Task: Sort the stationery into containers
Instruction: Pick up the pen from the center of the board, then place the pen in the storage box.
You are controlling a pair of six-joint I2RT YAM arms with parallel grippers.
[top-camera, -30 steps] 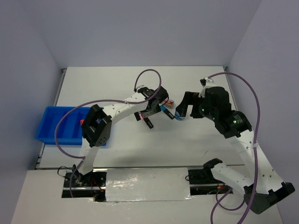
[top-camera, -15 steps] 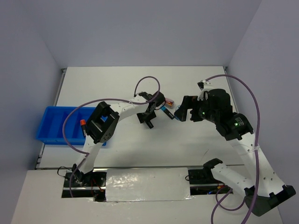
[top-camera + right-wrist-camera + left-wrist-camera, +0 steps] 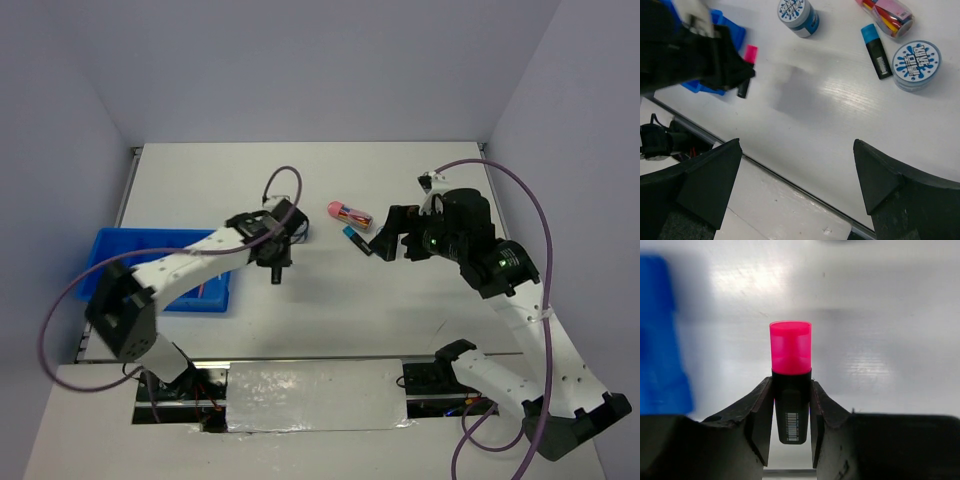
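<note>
Just right of the blue tray (image 3: 112, 262), above the table (image 3: 330, 300): my left gripper (image 3: 791, 390) pinches a pink-capped highlighter (image 3: 790, 347) by its black barrel. Held near the tail, it may, I judge, pivot or slip before reaching a compartment.

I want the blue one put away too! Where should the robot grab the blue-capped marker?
Probably grab the blue-capped highlighter by its black middle, coming straight down: it lies flat and slim. Careful, the round disc sits close beside it.

Bright, soft shadows; blurred blue tray (image 3: 660, 340)
</note>
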